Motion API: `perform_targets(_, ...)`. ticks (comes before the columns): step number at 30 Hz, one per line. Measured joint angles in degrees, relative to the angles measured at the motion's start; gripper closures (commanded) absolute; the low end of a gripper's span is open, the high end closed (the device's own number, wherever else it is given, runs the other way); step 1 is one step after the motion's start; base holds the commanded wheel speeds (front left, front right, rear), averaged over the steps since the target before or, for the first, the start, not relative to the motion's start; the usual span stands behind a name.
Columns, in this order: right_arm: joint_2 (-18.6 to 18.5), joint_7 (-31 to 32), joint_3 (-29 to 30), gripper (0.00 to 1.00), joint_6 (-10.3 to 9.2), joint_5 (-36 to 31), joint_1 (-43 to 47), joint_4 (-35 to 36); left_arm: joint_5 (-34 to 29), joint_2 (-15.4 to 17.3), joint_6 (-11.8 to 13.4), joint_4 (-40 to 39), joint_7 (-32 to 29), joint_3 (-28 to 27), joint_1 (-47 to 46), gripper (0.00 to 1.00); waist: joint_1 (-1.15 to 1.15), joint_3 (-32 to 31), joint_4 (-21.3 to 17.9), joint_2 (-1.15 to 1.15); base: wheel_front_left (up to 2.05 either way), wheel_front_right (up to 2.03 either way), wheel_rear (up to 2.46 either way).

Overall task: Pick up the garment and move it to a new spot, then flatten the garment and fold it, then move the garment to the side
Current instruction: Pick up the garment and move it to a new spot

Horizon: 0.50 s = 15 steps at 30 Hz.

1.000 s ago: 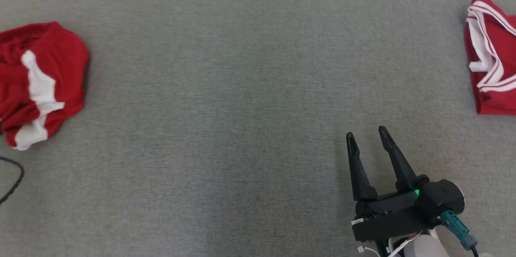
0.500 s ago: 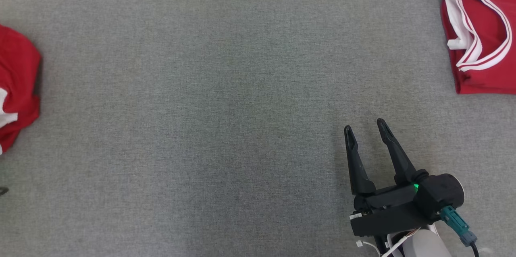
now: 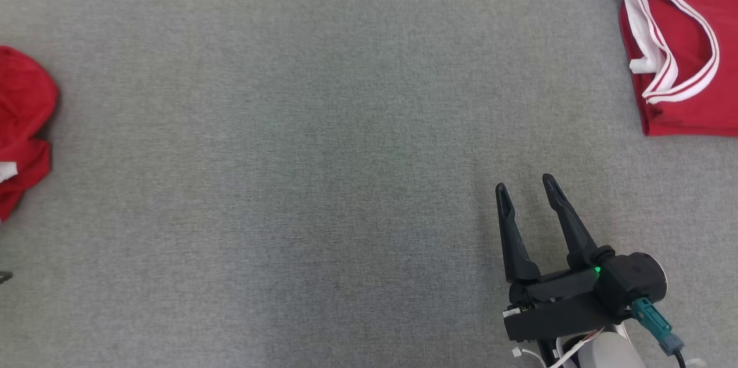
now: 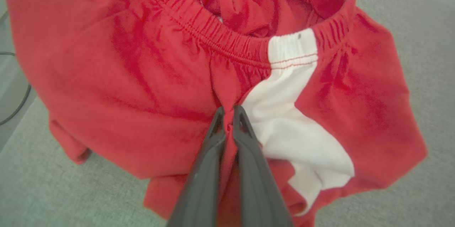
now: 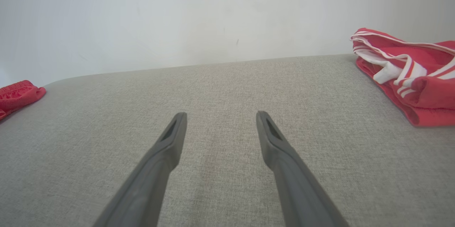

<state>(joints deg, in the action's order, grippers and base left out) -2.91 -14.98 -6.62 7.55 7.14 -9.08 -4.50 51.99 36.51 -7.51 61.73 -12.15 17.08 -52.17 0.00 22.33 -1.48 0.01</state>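
Left gripper (image 4: 228, 111) pressed together on the red shorts (image 4: 124, 77): both dark fingers meet on a pinch of red cloth just below the gathered elastic waistband, right at the edge of the white side panel (image 4: 284, 127). Shorts bunched and rumpled, waistband gaping toward the top of the left wrist view (whether any part is clear of the surface, cannot tell). In the head view the shorts (image 3: 23, 102) sit at the far left edge of the grey fabric surface (image 3: 288, 154), cut off by the frame; in the right wrist view a sliver of them (image 5: 17, 93) shows at the left edge. Thin dark cable (image 4: 14, 106) curves past the surface's edge beside the shorts. Right gripper (image 3: 524, 183) at lower right of the head view, fingers spread wide with nothing between them, above bare grey cloth; same spread in its own wrist view (image 5: 221, 114). Striped red garment (image 3: 686, 85) lies folded at the far right, white-banded edge turned toward the middle, well apart from both grippers; also seen at right (image 5: 419, 77), below a pale wall (image 5: 177, 13).
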Motion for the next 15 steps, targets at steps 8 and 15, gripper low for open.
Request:
perform_targets(8, 0.0, 0.0, 0.5, 0.00, 0.00, 0.3, 0.8, -0.8, 0.0, -0.1, 0.0, -2.9, 6.8, 1.8, -2.5, 1.00, 0.00, -2.7, 1.6, -0.01, 0.00, 0.00, 0.00)
perform_targets(15, 0.0, 0.0, 0.3, 0.00, 0.00, 1.5, 1.8, -1.7, 0.1, 0.1, 0.0, -10.8, 12.0, 5.3, -5.4, 1.00, 0.00, -6.4, 3.4, -0.01, 0.00, 0.00, 0.00)
